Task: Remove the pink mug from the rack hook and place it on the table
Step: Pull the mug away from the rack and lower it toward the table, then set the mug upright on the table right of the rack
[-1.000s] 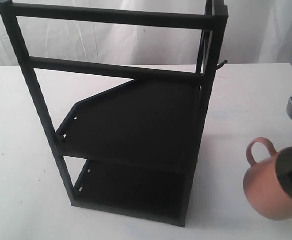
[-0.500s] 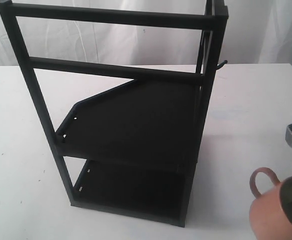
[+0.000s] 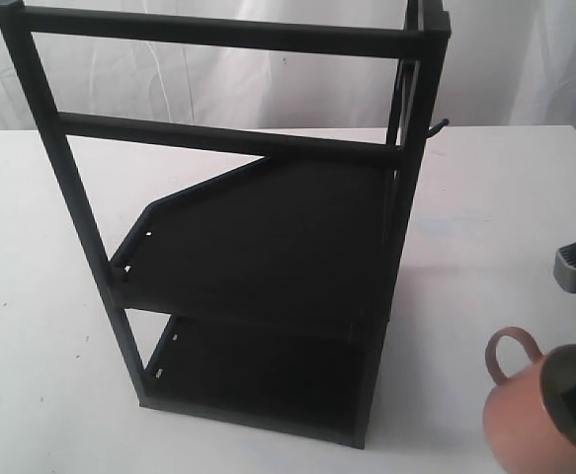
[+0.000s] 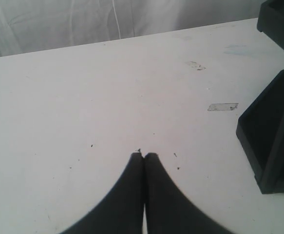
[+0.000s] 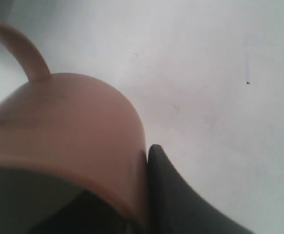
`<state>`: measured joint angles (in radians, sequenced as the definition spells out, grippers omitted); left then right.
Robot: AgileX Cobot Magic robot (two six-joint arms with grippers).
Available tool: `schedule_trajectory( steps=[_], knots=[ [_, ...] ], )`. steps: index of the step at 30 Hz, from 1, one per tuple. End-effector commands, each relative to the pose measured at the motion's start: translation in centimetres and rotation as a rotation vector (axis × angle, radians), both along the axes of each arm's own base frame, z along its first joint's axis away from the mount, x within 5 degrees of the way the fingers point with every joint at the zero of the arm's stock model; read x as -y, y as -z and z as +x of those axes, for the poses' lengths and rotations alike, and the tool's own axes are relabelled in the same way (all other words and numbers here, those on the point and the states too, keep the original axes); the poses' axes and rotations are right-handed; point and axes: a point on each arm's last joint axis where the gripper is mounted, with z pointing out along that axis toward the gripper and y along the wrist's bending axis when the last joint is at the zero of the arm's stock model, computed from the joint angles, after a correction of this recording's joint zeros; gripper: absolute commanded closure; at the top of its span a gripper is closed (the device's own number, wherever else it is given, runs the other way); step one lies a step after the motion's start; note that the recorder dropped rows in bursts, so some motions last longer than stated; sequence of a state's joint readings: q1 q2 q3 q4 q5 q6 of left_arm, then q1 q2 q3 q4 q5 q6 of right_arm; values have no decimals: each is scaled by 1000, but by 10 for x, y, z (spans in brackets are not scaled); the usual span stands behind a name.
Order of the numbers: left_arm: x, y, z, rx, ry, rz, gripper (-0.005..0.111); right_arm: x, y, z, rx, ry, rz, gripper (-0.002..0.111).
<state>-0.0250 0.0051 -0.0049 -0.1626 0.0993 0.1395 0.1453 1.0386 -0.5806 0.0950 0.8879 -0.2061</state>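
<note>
The white surface (image 3: pixel 505 197) carries the black rack (image 3: pixel 258 237), which has not moved across the last second. Both of its shelves are bare.

The mug (image 3: pixel 525 425) is clear of the rack on the hook side, apart from the frame and down near the level of the rack's base. One second ago it hung higher beside the rack. Half a second ago it had dropped to about its present height. Since then it has only shifted slightly toward the rack. The descent therefore appears to be nearly finished. The mug's bottom is cut off at the edge of the exterior view, so contact with the surface cannot be confirmed.

The right gripper (image 5: pixel 137 209) is clenched on the mug's wall, with one finger outside and the other inside the rim. The handle points toward the rack.

The left gripper (image 4: pixel 143 161) is closed and empty, with its fingertips together. It is well above the surface near a lower corner of the rack and takes no part in the transfer.

The hook (image 3: pixel 436 126) on the rack's upper post is bare, so the lift-off step is complete. The remaining steps are judged to be seating the mug flat, then releasing and withdrawing. Releasing before the mug is seated could let it drop or tip.
</note>
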Motion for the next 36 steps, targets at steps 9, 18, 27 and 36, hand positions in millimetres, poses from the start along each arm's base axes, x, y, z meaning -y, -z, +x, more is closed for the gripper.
schedule_trajectory(
  steps=[9, 18, 27, 36],
  knots=[
    [0, 1, 0, 1, -4, -9, 107, -2, 17, 27, -38, 14, -10, 108],
    [0, 1, 0, 1, -4, -9, 107, -2, 21, 34, 1, 12, -16, 108],
    [0, 1, 0, 1, -4, -9, 107, -2, 20, 38, 38, 6, -26, 108],
    [0, 1, 0, 1, -4, -9, 107, 0, 26, 41, 9, 9, -58, 108]
  ],
)
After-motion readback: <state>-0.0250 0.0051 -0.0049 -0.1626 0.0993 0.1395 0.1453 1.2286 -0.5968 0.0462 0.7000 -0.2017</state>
